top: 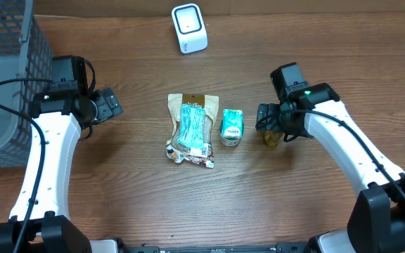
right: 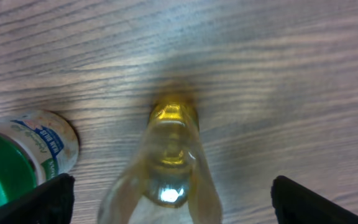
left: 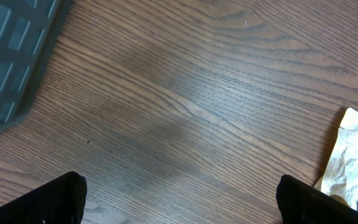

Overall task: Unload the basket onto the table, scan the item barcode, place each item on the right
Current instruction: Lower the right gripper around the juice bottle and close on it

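- Looking down from the overhead camera: a wooden table point(top: 139, 183) holds three grocery items in a row. They are one flat snack pouch point(top: 190, 128), one green-and-white tub point(top: 231, 127) just beside it, and one small yellow bottle point(top: 271, 137) further right.
- One white scanner point(top: 188, 27) stands at the far edge, well apart from the items. One grey basket point(top: 5, 84) sits at the left edge.
- The left gripper point(top: 114, 105) hangs over bare wood between the basket and the pouch, touching nothing.
- The right gripper point(top: 267, 125) is directly over the bottle and hides most of it.
- Left wrist camera: the left gripper point(left: 182, 205) is spread wide and grasps nothing. Its two black fingers point(left: 55, 202) sit in the bottom corners with only wood between them. A corner of the basket point(left: 11, 56) shows upper left, and an edge of the pouch point(left: 353, 155) shows at right.
- Right wrist camera: the right gripper point(right: 173, 199) is spread wide. Its fingers point(right: 36, 202) stand at the frame's bottom corners.
- The bottle point(right: 173, 162) lies between them, with a gap of bare wood on each side, so neither finger touches it. Its yellow cap point(right: 174, 112) points away from the camera. The tub point(right: 23, 155) lies to the left, near the bottle.
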